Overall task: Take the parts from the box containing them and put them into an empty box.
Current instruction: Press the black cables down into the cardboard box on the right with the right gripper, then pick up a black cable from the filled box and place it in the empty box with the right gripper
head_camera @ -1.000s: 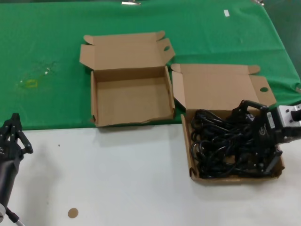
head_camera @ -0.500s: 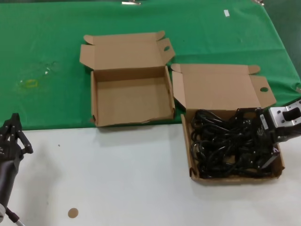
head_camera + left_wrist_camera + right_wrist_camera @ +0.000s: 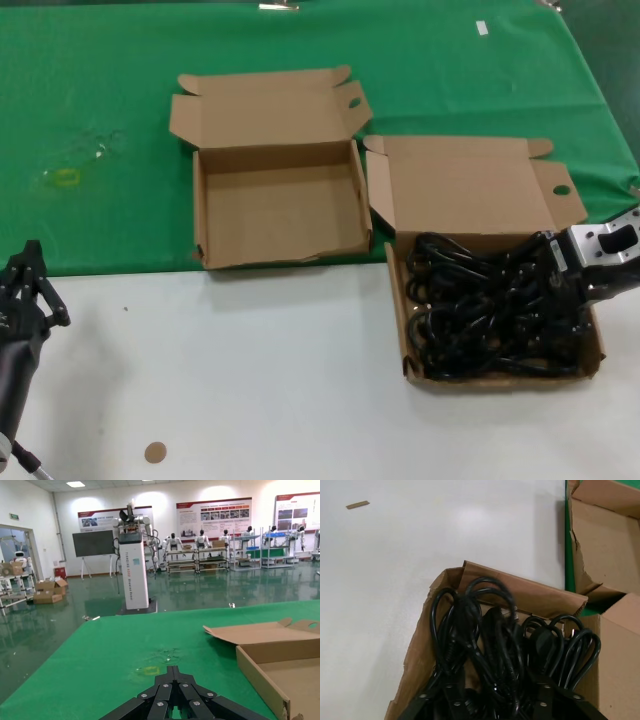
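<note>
The parts (image 3: 480,310) are black power cords heaped in the right-hand box containing them (image 3: 398,322), whose lid (image 3: 470,185) lies open behind it. To its left, on the green cloth, stands an empty box (image 3: 280,215) with its lid folded back. My right gripper (image 3: 558,300) is sunk into the right side of the heap. In the right wrist view its jaws stand about half open, my right gripper (image 3: 495,700) straddling cords (image 3: 495,645) and closing on them. My left gripper (image 3: 30,270) is parked at the near left over the white table; in its wrist view the left gripper (image 3: 173,670) is shut and holds nothing.
A green cloth (image 3: 100,100) covers the far half of the table, and the near half is white (image 3: 250,380). A small brown disc (image 3: 154,452) lies near the front edge. There is a yellowish mark (image 3: 65,178) on the cloth at the left.
My right gripper has dropped from above the cord heap down into it, drawing slightly toward the box's right side. The left arm has not moved.
</note>
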Robot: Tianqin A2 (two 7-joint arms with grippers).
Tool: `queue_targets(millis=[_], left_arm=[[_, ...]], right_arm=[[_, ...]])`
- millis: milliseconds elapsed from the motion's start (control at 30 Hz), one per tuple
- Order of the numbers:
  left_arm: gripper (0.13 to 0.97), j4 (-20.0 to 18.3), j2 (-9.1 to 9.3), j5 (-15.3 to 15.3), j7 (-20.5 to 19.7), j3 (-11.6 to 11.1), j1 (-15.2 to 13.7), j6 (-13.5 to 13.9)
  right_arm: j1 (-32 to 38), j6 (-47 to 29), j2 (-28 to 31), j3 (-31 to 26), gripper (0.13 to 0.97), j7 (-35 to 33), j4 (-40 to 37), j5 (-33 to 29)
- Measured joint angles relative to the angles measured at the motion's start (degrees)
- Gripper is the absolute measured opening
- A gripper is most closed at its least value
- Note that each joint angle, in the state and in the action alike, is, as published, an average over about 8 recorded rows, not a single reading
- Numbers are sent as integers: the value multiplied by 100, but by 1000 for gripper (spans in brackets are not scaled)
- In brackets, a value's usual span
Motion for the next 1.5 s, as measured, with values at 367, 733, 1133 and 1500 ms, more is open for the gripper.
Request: queue_targets(millis=[367,733,1133,1500], left_arm=[[144,0,0,0,0,0,0,0],[144,0,0,0,0,0,0,0],[144,0,0,0,0,0,0,0],[144,0,0,0,0,0,0,0]], right_arm=[[23,-138,41,41,336,149,87,-105],[268,-459,134,85,209,393,246,-173],[651,-664,30,151,167,643,323,-174],[876,-686,-99,181,166,701,276,-164]])
